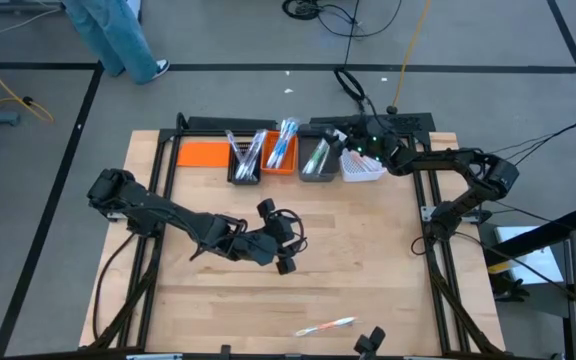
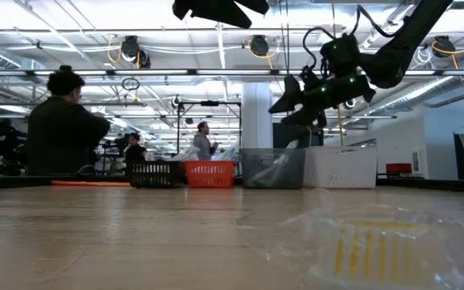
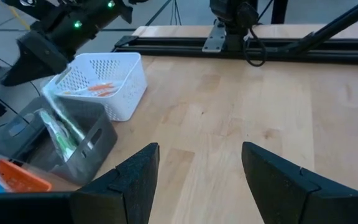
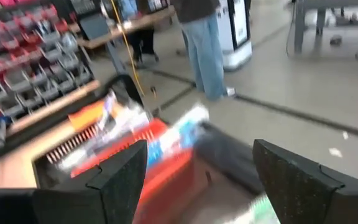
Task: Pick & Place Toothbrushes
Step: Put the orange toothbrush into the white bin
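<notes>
Toothbrushes stand in four bins along the far edge: a black bin, an orange bin with blue ones, a grey bin with green ones, and a white basket with orange-pink ones. One wrapped toothbrush lies flat near the front edge and shows blurred in the low view. My left gripper hovers open over the table's middle, its fingers empty. My right gripper hangs open above the grey bin and white basket, nothing between its fingers.
A flat orange piece lies left of the black bin. Black rails frame the table's left, right and far sides. Bare wood stretches between the bins and the front edge. A person stands on the floor beyond the far left.
</notes>
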Available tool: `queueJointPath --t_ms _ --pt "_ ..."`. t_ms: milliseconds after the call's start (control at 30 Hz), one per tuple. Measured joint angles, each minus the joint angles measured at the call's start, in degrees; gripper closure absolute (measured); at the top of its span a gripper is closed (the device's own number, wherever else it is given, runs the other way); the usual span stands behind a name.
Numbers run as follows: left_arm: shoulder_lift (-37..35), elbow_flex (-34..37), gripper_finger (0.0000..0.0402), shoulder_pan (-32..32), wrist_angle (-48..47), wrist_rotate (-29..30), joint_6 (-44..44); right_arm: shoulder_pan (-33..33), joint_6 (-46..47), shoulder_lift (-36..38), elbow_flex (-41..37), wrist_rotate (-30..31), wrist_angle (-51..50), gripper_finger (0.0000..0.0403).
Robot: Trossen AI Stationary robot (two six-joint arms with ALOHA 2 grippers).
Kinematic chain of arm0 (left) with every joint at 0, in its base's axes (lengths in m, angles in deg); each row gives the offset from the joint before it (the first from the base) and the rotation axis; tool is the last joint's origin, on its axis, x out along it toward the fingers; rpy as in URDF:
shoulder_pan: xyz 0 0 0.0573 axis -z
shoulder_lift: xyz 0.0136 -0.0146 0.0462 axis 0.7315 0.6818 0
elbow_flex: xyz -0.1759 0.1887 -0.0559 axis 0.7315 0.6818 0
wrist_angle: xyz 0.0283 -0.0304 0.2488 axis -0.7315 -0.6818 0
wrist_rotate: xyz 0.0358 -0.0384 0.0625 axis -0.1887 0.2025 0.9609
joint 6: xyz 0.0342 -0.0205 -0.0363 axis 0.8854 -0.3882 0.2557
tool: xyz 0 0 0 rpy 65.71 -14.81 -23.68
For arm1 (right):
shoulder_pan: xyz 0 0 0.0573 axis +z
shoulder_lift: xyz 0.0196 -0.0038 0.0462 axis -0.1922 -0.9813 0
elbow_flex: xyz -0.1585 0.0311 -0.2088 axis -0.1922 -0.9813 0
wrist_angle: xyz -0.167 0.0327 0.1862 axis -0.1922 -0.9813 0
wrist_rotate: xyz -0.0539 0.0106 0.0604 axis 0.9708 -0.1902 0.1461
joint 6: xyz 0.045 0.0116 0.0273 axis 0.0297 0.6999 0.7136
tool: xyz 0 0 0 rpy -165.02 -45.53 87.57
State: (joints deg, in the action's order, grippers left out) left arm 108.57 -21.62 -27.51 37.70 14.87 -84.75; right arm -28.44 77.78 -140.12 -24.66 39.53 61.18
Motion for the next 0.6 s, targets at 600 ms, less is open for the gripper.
queueJointPath --t_ms 600 --pt "0.4 0.0 0.0169 1.7 -5.4 -10.8 -9.9 15.6 0.5 0.3 0.0 -9.7 -5.4 0.0133"
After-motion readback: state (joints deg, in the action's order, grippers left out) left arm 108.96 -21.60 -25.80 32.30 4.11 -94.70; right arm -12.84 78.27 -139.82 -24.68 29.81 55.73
